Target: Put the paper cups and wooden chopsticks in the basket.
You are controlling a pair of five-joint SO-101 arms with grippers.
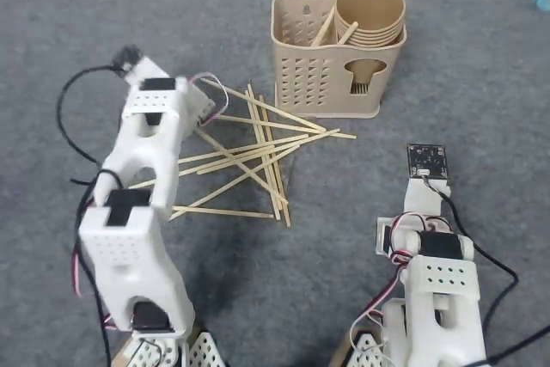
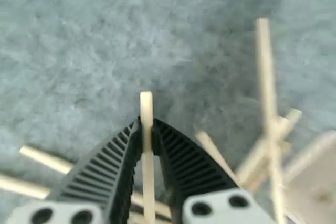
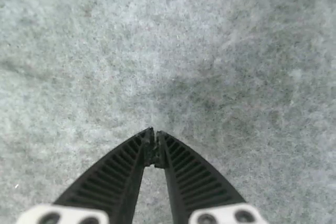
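- Your left claw (image 2: 146,121) is clamped on one wooden chopstick (image 2: 146,103). The stick's tip pokes out just past the fingertips, above the grey desk (image 2: 79,35).
- The loose chopsticks (image 1: 258,148) lie criss-crossed in the middle of the desk, just beside your left arm (image 1: 146,152). Some ends run under that arm, and the farthest ends reach close to the basket's front wall.
- The basket (image 1: 314,83) stands upright near the far edge of the desk. The stacked paper cups (image 1: 371,8) sit in its right compartment, and a couple of leaning sticks (image 1: 325,27) rest in the compartment beside them.
- Your right claw (image 3: 155,132) has its tips pressed together on nothing, over bare desk.
- Your right arm (image 1: 438,281) sits at the near edge, well apart from the pile.
- You have open surface between the pile and the right arm, and more to the right of the basket.
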